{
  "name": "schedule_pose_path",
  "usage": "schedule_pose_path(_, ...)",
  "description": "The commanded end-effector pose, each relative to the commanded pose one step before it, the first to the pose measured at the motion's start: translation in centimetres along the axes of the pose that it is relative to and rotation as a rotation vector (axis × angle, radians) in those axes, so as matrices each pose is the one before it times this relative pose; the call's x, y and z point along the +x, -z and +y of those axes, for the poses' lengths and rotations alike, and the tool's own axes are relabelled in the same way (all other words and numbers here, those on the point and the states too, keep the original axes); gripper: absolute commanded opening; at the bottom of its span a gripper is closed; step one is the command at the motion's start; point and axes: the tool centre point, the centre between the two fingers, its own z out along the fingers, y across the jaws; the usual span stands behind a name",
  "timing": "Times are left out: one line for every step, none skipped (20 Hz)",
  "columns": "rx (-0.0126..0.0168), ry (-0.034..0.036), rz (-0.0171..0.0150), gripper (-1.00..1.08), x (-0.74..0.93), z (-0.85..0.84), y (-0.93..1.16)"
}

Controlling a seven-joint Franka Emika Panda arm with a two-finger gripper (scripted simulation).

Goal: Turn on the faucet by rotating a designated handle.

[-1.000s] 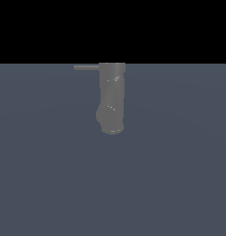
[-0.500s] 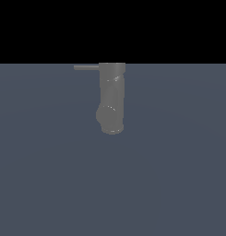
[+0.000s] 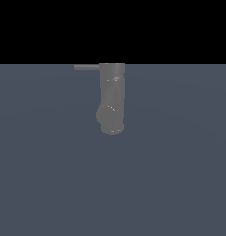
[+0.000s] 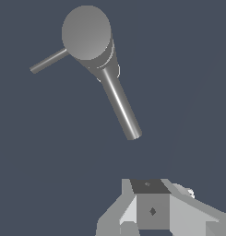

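The faucet (image 3: 112, 97) is a matte grey upright cylinder in jointed segments, standing on the blue-grey floor in the middle of the exterior view. Its handle (image 3: 86, 67), a thin straight grey rod, sticks out from the top end toward the exterior view's left. The wrist view looks down on the faucet's round cap (image 4: 86, 32), with the handle (image 4: 49, 61) jutting to one side and a thicker grey spout tube (image 4: 122, 108) running off the other way. Gripper fingers show only in the wrist view, and the arm is absent from the exterior view.
A flat blue-grey floor (image 3: 179, 184) surrounds the faucet, with black background beyond its far edge. A white and grey blocky robot part (image 4: 151, 209) sits at the edge of the wrist view, apart from the faucet.
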Motion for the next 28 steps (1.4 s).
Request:
schedule_pose_path(0.01059, -0.06721, -0.00987, -1.00, 1.459, -1.074, -0.558)
schedule_pose_path(0.00297, -0.02672, -0.00344, -1.00, 0.545, -0.455, -0.248)
schedule_pose_path(0.00256, -0.02685, -0.00321, -1.00, 0.532, -0.469, -0.261)
schedule_pose_path(0.00216, -0.02697, -0.00296, -1.00, 0.518, -0.482, -0.274)
schedule_pose_path(0.00178, -0.02707, -0.00269, -1.00, 0.503, -0.495, -0.287)
schedule_pose_path(0.00141, -0.02717, -0.00239, -1.00, 0.488, -0.507, -0.300)
schedule_pose_path(0.00107, -0.02724, -0.00208, -1.00, 0.471, -0.519, -0.312)
schedule_pose_path(0.00075, -0.02730, -0.00174, -1.00, 0.455, -0.530, -0.324)
schedule_pose_path(0.00045, -0.02734, -0.00138, -1.00, 0.437, -0.541, -0.336)
schedule_pose_path(0.00017, -0.02737, -0.00100, -1.00, 0.418, -0.552, -0.347)
schedule_pose_path(-0.00008, -0.02738, -0.00060, -1.00, 0.399, -0.561, -0.359)
schedule_pose_path(-0.00030, -0.02739, -0.00020, -1.00, 0.379, -0.570, -0.369)
schedule_pose_path(-0.00050, -0.02737, 0.00022, -1.00, 0.358, -0.578, -0.380)
schedule_pose_path(-0.00067, -0.02734, 0.00066, -1.00, 0.337, -0.586, -0.390)
schedule_pose_path(-0.00082, -0.02729, 0.00110, -1.00, 0.315, -0.593, -0.400)
schedule_pose_path(-0.00093, -0.02724, 0.00155, -1.00, 0.292, -0.599, -0.409)
schedule_pose_path(-0.00101, -0.02716, 0.00200, -1.00, 0.269, -0.604, -0.418)
schedule_pose_path(-0.00107, -0.02707, 0.00246, -1.00, 0.245, -0.608, -0.427)
schedule_pose_path(-0.00109, -0.02697, 0.00292, -1.00, 0.221, -0.612, -0.435)
schedule_pose_path(-0.00109, -0.02685, 0.00338, -1.00, 0.196, -0.614, -0.443)
schedule_pose_path(-0.00106, -0.02672, 0.00385, -1.00, 0.171, -0.616, -0.450)
schedule_pose_path(-0.00099, -0.02658, 0.00430, -1.00, 0.146, -0.616, -0.457)
schedule_pose_path(-0.00090, -0.02641, 0.00475, -1.00, 0.119, -0.616, -0.463)
schedule_pose_path(-0.00078, -0.02624, 0.00519, -1.00, 0.093, -0.615, -0.469)
schedule_pose_path(-0.00063, -0.02606, 0.00563, -1.00, 0.066, -0.612, -0.475)
schedule_pose_path(-0.00045, -0.02586, 0.00605, -1.00, 0.040, -0.609, -0.480)
schedule_pose_path(-0.00025, -0.02565, 0.00646, -1.00, 0.012, -0.605, -0.484)
schedule_pose_path(-0.00002, -0.02542, 0.00686, -1.00, -0.015, -0.599, -0.488)
